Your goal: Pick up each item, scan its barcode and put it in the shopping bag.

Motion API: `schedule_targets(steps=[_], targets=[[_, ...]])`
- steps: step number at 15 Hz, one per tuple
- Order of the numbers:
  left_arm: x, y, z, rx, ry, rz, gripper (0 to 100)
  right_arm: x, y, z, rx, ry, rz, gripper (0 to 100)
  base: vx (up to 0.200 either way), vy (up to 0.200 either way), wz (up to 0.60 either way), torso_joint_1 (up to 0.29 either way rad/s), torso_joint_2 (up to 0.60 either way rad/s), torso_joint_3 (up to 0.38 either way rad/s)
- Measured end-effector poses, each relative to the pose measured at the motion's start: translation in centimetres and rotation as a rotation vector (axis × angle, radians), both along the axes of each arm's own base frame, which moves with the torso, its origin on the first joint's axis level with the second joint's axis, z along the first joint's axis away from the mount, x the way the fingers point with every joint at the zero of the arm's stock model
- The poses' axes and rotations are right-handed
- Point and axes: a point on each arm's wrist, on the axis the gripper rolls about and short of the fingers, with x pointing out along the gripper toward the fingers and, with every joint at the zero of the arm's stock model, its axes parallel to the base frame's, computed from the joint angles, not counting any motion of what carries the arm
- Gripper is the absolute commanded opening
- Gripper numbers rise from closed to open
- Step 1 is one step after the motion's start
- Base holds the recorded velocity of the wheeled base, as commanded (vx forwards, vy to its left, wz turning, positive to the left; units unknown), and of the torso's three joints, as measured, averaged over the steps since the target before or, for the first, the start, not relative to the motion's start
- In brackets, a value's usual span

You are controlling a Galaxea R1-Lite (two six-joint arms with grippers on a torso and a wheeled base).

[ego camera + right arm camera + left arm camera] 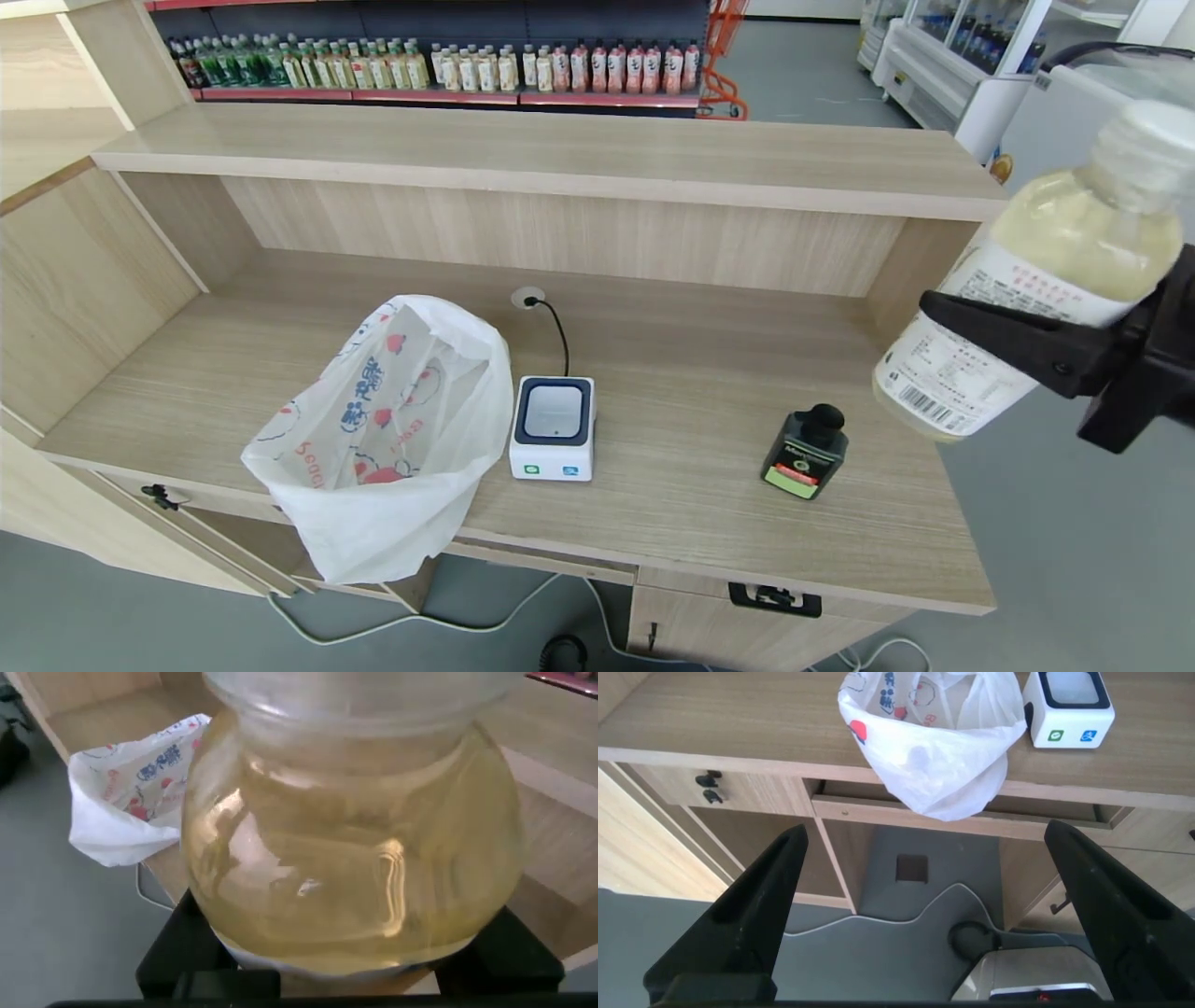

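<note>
My right gripper (1027, 331) is shut on a clear bottle of pale yellow drink (1036, 271), held tilted in the air beyond the counter's right end, barcode facing up. That same bottle (355, 840) looms large in the right wrist view, between dark fingers (187, 961). A white shopping bag (373, 439) stands open at the counter's front left, hanging over the edge. The white barcode scanner (554, 425) sits just right of it. A small dark bottle (806, 455) stands on the counter to the right. My left gripper (920, 905) is open, off the counter's front edge near the bag (924, 737).
The wooden counter (700, 392) has a raised back wall and side walls. A black cable (558, 336) runs from the scanner to a hole at the back. Drawers with handles (710, 784) sit under the front edge. Shelves of drinks (439, 65) stand far behind.
</note>
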Motion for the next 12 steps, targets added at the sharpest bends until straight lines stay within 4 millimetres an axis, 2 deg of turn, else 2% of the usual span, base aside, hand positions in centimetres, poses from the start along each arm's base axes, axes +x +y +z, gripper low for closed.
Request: schedule_targets(steps=[3,7,12], targets=[[0.0,0.0,0.0,0.0,0.0,0.0,100,0.6,-0.8,-1.7,-0.046,-0.07,-0.072,0,0.0,0.0,0.0,0.0,0.0,0.0],[0.0,0.0,0.0,0.0,0.0,0.0,100,0.7,-0.9,-3.4,-0.08,-0.024,-0.077,0,0.0,0.0,0.0,0.0,0.0,0.0],[0.0,0.0,0.0,0.0,0.0,0.0,100,0.5,-0.9,-3.6,-0.094,-0.03,-0.077,0,0.0,0.0,0.0,0.0,0.0,0.0]])
